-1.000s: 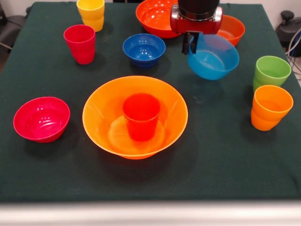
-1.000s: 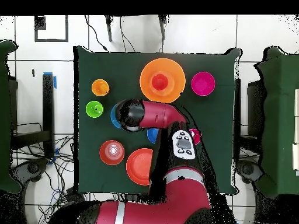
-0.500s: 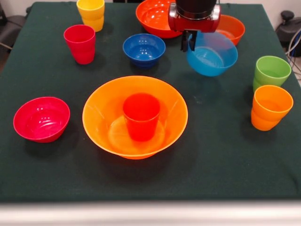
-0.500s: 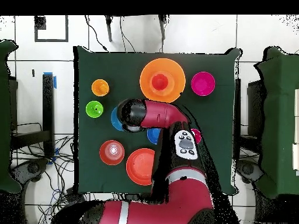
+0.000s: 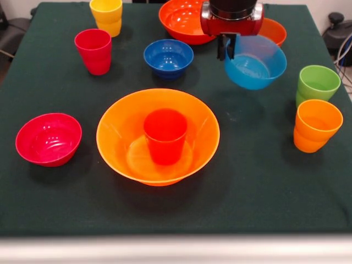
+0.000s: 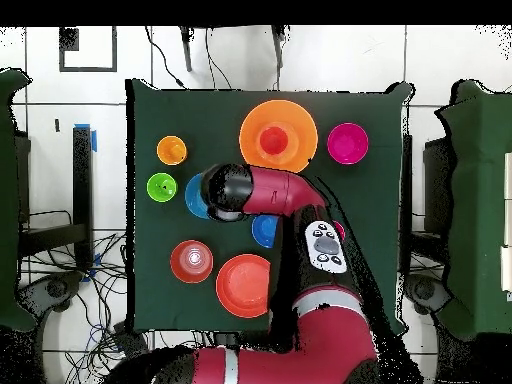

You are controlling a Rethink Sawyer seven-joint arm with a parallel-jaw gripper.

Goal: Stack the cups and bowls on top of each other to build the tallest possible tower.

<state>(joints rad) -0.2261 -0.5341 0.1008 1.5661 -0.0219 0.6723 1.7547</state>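
The dark green desk (image 5: 258, 187) fills the frame, and dead centre sits the widest bowl, the big orange bowl (image 5: 115, 140), glossy and flared, with a red-orange cup (image 5: 165, 135) standing upright inside it, stepped at the waist. At the top edge, the large red-orange bowl (image 5: 179, 19) sits partly behind the arm. Upper right, the gripper (image 5: 226, 47) comes down from above, its jaws pinching the near-left rim of the light blue bowl (image 5: 256, 63), translucent and shiny, tilted and held up off the cloth. Behind it peeks an orange-red bowl (image 5: 274, 32). Lower left, the magenta bowl (image 5: 48, 138) rests alone, well apart from the rest. Upper centre, the dark blue bowl (image 5: 168, 57) sits upright. Now the cups: orange cup (image 5: 316, 125) at right with the green cup (image 5: 317, 83) just behind it, the crimson cup (image 5: 94, 50) upper left, and the yellow cup (image 5: 106, 15) at the top edge behind it.
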